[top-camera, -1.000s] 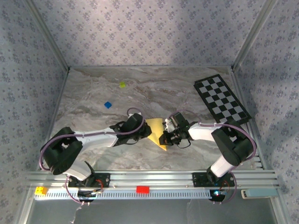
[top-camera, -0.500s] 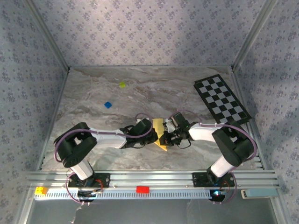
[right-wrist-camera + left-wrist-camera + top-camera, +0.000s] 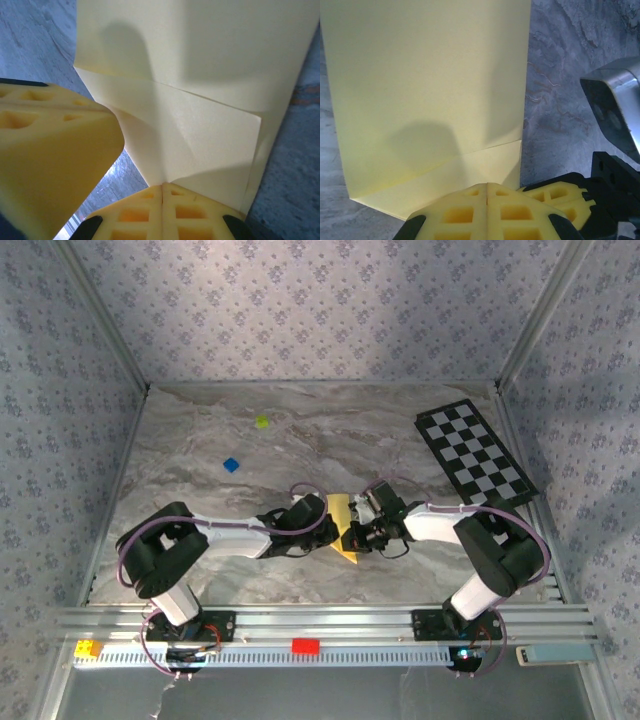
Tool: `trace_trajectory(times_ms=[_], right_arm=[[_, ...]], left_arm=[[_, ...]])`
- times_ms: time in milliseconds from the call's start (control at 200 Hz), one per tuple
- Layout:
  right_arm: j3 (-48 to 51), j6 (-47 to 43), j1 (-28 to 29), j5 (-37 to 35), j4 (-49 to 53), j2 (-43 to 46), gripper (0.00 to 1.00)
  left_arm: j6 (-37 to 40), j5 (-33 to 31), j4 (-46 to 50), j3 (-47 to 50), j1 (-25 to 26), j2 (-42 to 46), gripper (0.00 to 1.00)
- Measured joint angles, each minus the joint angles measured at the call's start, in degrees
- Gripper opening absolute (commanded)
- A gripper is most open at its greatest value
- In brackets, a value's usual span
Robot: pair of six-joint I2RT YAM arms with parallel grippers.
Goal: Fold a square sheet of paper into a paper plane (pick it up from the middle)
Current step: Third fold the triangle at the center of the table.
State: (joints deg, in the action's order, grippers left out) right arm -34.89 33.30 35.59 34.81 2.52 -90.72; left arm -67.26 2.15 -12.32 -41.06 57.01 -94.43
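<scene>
Both my hands meet mid table (image 3: 420,570), near front edge. Left hand (image 3: 327,531) closed tight, fingertips over yellow paper (image 3: 342,524) at its near edge. Right hand (image 3: 356,536) closed too, nipping same sheet from other side, paper puckering into its fingertips. Hands just beside each other. Sheet already folded, layered flap showing. Checkered board (image 3: 475,452) off to right rear, well apart. Small blue block (image 3: 231,465) and yellow-green block (image 3: 262,422) further back left.
</scene>
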Motion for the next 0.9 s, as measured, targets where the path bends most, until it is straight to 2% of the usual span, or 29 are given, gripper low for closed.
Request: trace_trajectory(times_ms=[335, 900], right_arm=[[0.0, 0.4, 0.0, 0.0, 0.0, 0.0, 0.00], [0.1, 0.4, 0.0, -0.3, -2.5, -0.7, 0.00]], left_arm=[[-1.4, -0.4, -1.4, 2.1, -0.7, -1.4, 0.00], [-0.5, 4.9, -5.6, 5.2, -5.4, -0.8, 0.00]])
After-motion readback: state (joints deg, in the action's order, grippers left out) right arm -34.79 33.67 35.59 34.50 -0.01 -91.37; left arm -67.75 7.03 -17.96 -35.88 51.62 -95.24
